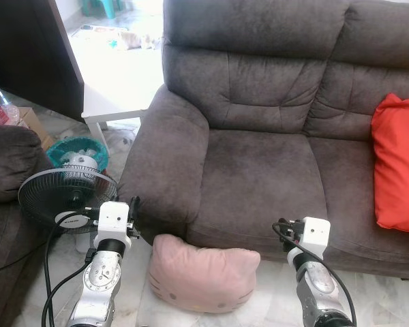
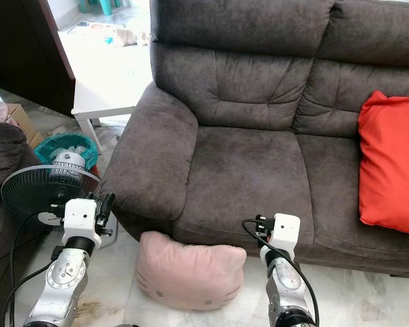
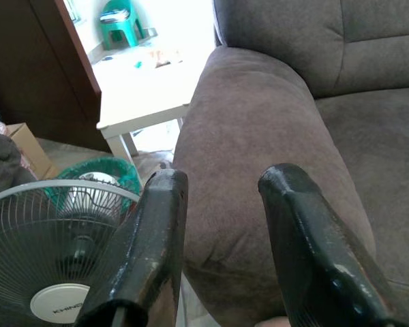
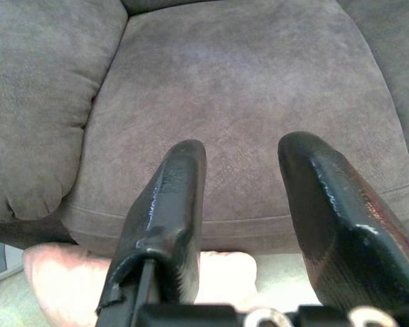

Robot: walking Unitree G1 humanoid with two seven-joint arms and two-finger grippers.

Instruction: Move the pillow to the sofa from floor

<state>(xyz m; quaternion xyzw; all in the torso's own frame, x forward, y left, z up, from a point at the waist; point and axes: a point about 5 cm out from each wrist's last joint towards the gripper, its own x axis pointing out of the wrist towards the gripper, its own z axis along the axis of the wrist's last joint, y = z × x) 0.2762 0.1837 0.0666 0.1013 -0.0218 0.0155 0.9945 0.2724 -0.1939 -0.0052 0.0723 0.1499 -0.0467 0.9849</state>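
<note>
A pink cat-face pillow [image 1: 203, 279] lies on the tiled floor, leaning against the front of the dark grey sofa [image 1: 259, 163] below its left armrest. My left gripper [image 3: 225, 180] is open and empty, raised left of the pillow and pointing at the armrest [image 3: 259, 136]. My right gripper [image 4: 242, 146] is open and empty too, held to the right of the pillow in front of the sofa's seat cushion [image 4: 238, 88]. In the right wrist view the pillow [image 4: 61, 272] lies just below the fingers [image 4: 180, 191].
A red cushion [image 1: 399, 163] rests on the sofa's right seat. A black standing fan [image 1: 65, 197] is at my left, with a teal basket [image 1: 75, 151] behind it. A white side table [image 1: 123, 88] stands beside the armrest, and a dark armchair [image 1: 7, 160] is at far left.
</note>
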